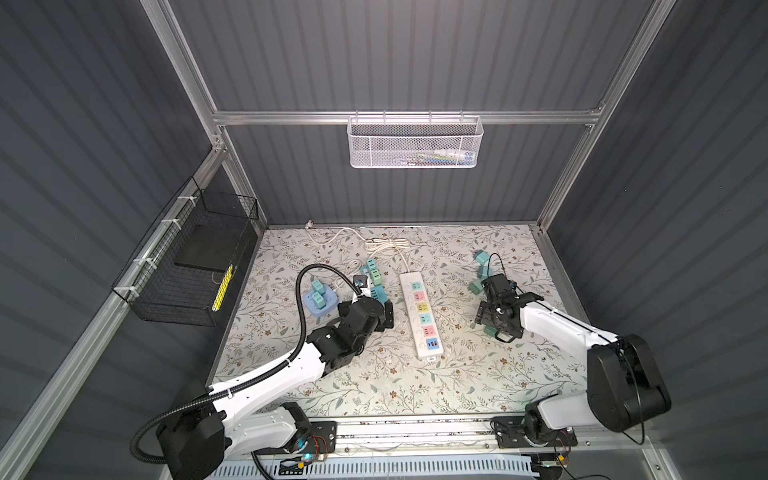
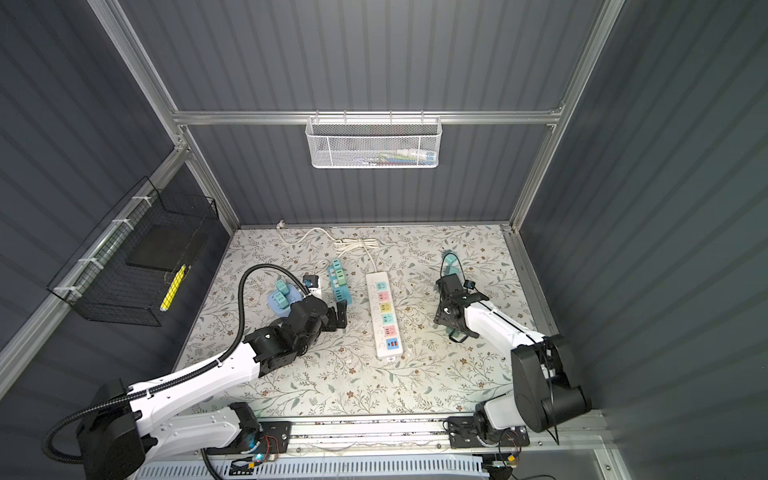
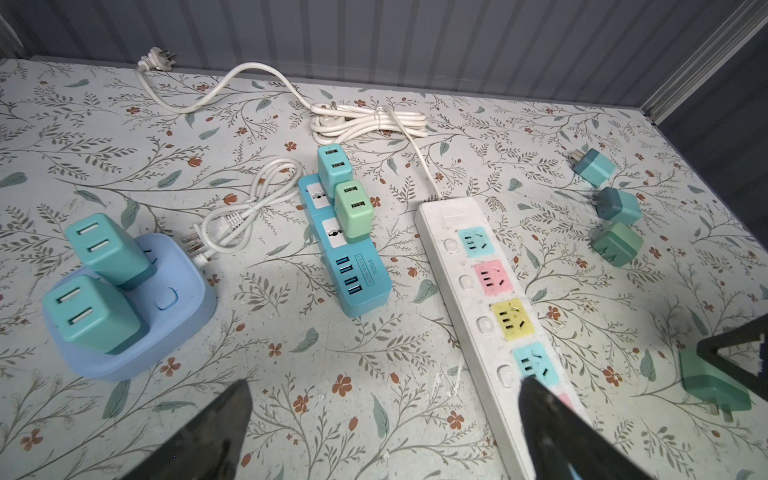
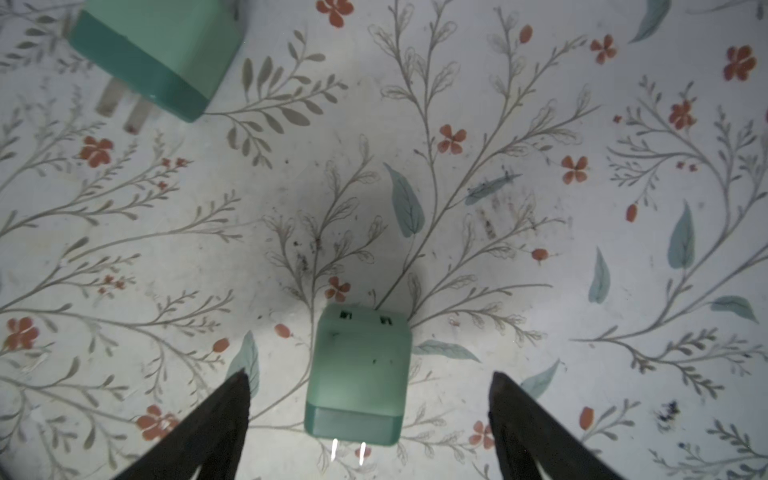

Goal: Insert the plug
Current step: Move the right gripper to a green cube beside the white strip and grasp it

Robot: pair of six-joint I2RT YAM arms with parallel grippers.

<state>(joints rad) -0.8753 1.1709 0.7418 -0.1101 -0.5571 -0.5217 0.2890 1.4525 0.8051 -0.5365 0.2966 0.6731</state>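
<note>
We find the right gripper [image 4: 370, 374] spread astride the plug [image 4: 357, 370], lower centre, apparently for grasping; left gripper [image 3: 384, 380] spread, empty.

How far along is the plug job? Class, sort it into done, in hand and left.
Done: two plugs sit in the blue base, two in the teal strip. In hand: the right gripper stands open astride a green plug lying on the table, not gripping it. Left: grasp it and insert it; the white strip's sockets are empty.
</note>
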